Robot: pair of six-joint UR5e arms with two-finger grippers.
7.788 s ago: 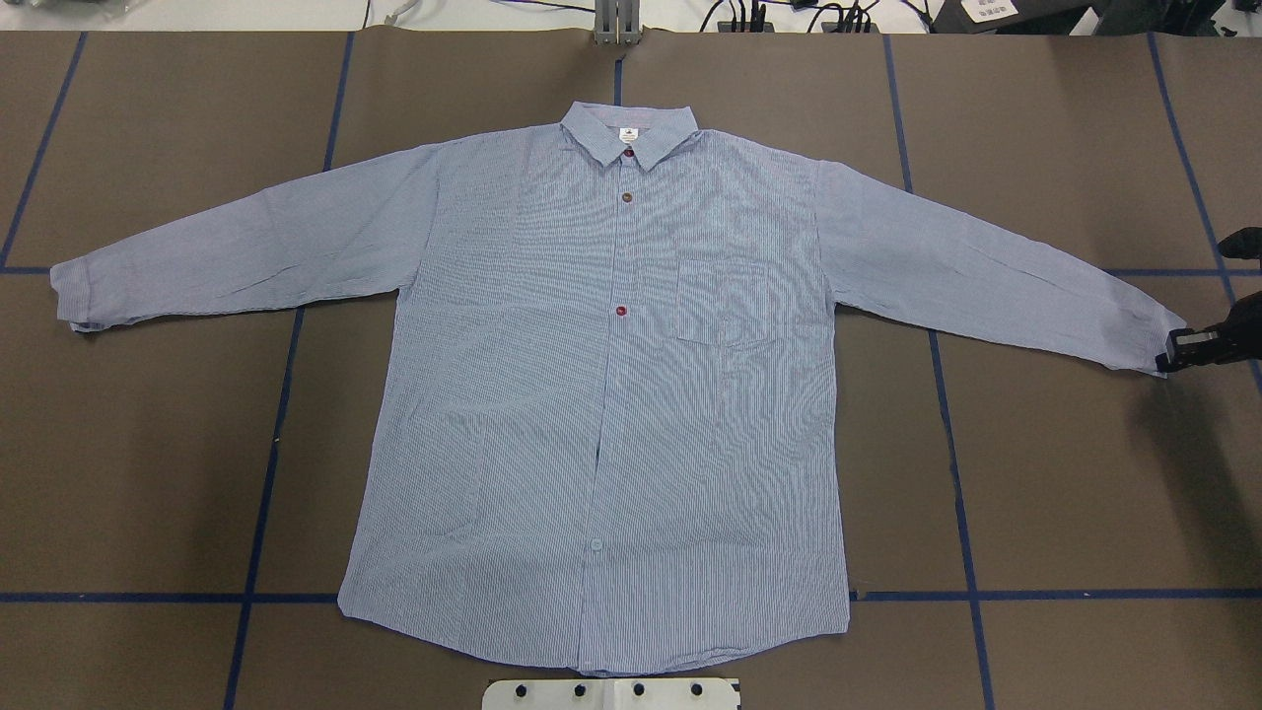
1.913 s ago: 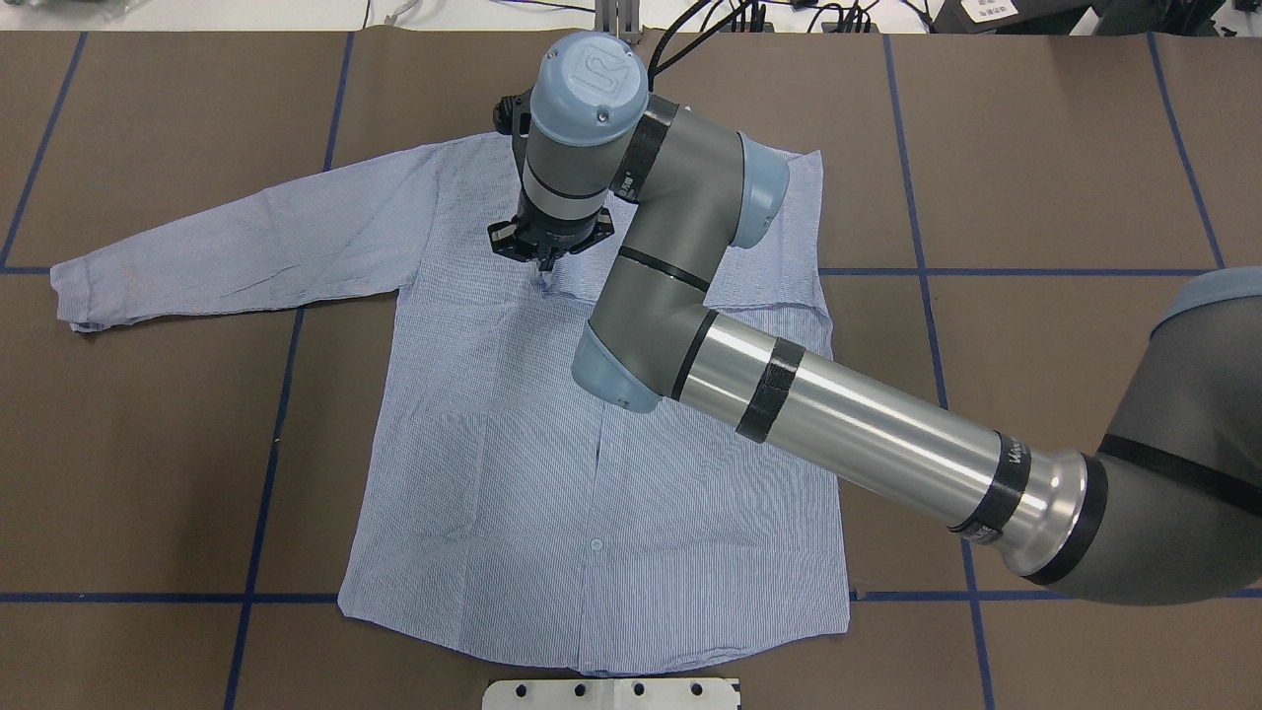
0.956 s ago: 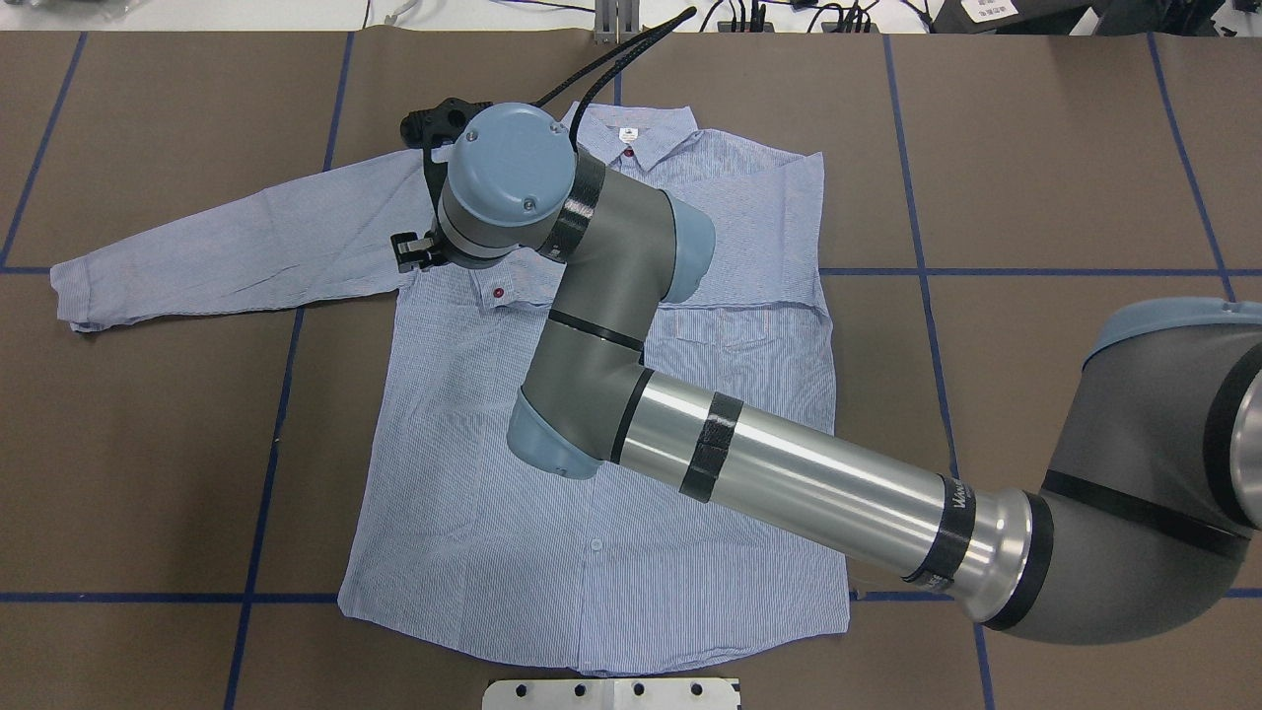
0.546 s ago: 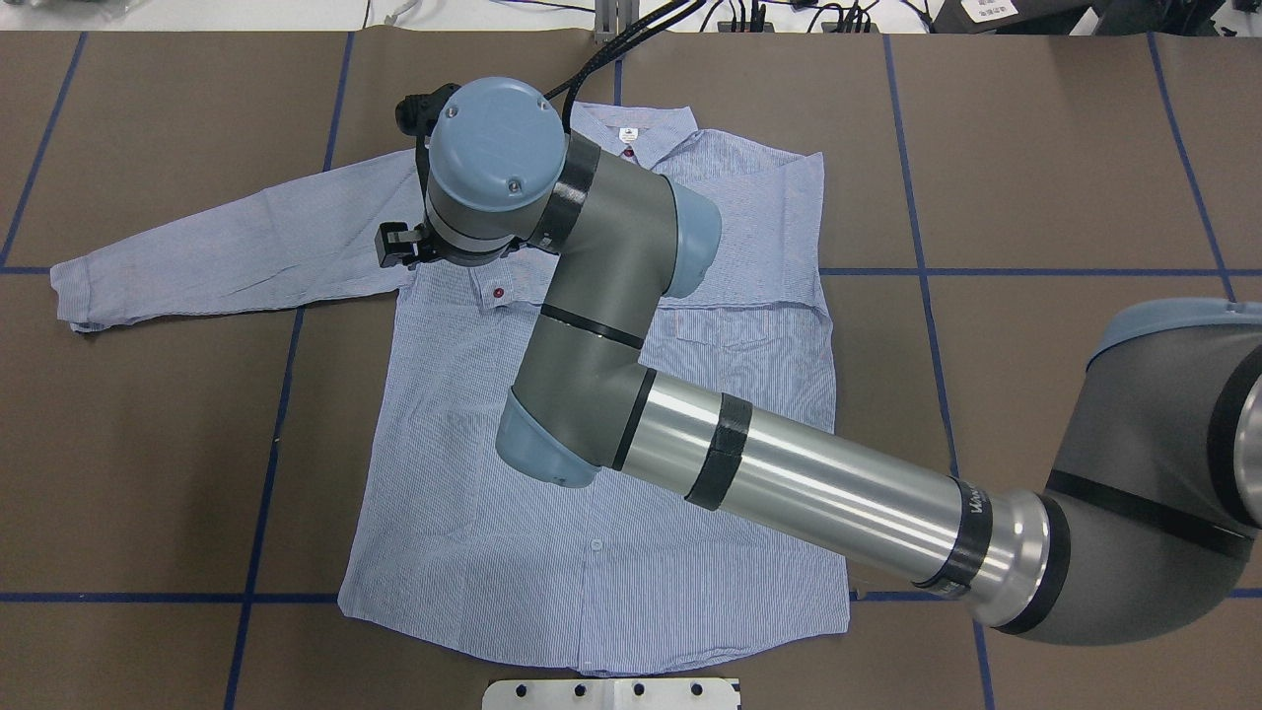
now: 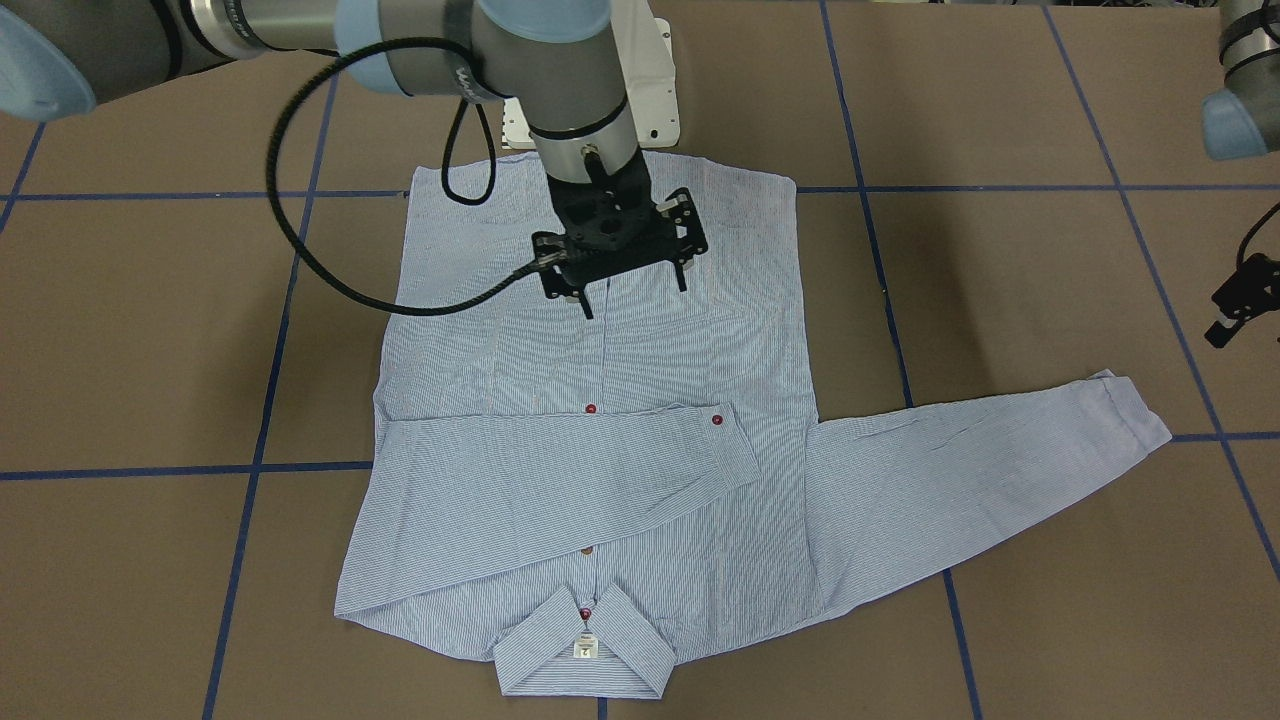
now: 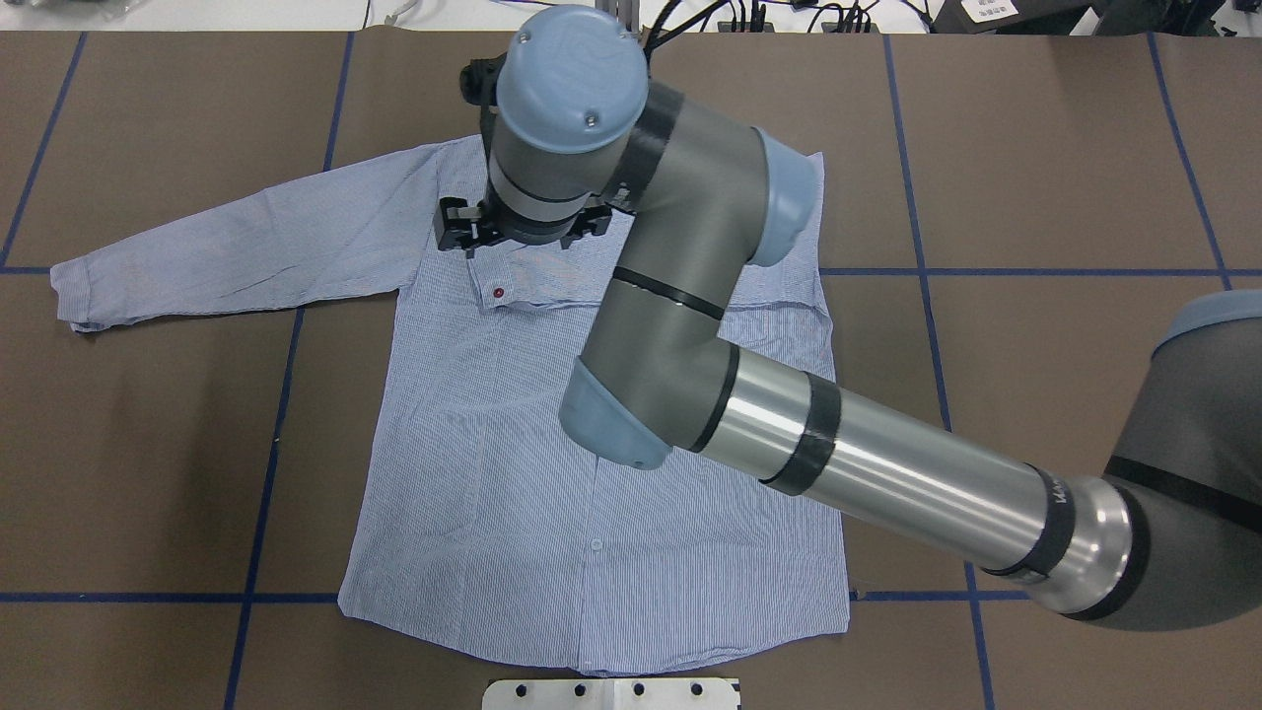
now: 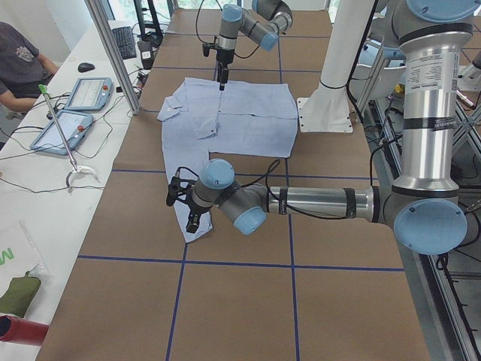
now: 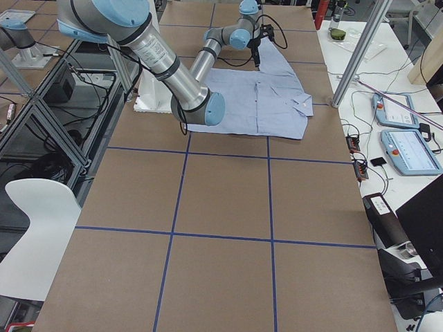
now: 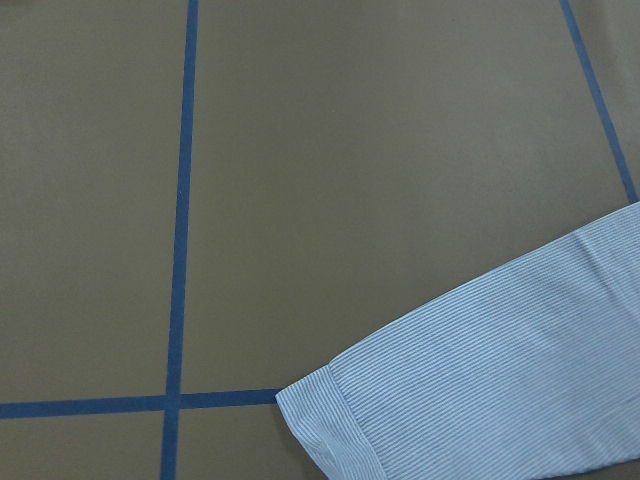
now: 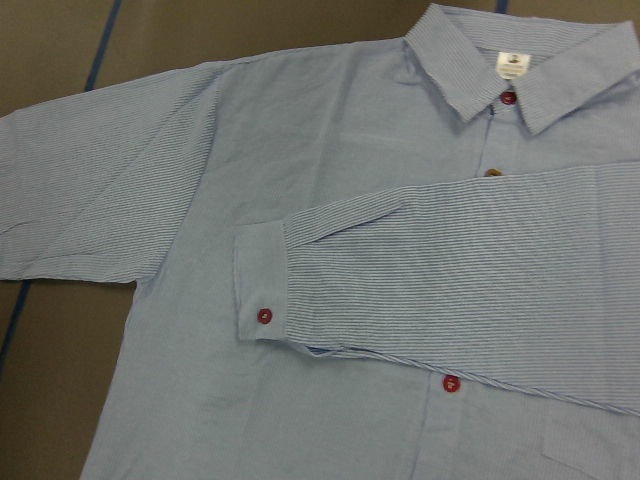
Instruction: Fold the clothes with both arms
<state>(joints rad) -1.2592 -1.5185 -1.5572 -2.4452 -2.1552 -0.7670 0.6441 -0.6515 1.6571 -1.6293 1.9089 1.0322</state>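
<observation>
The striped shirt (image 6: 513,473) lies flat, collar (image 5: 585,650) on the far side from the robot. One sleeve (image 5: 560,470) is folded across the chest, its red-buttoned cuff (image 6: 498,293) resting on the front. The other sleeve (image 6: 237,247) stretches out flat on the robot's left. My right gripper (image 5: 632,285) hangs open and empty above the shirt's front; the right wrist view looks down on the folded cuff (image 10: 265,300). My left gripper (image 5: 1235,300) hovers just beyond the outstretched sleeve's cuff (image 9: 330,420), and its fingers are wide open.
The brown table mat (image 6: 1065,177) carries blue tape lines. The white pedestal base (image 6: 611,693) stands at the near edge by the shirt's hem. A side table with tablets (image 7: 83,94) and a seated person (image 7: 15,53) lie beyond the far edge.
The right arm brought the right sleeve over the chest and let it go. In the last half second its wrist has swung rightward, back over the shirt's middle. The shirt has stayed still since the sleeve was let go.
</observation>
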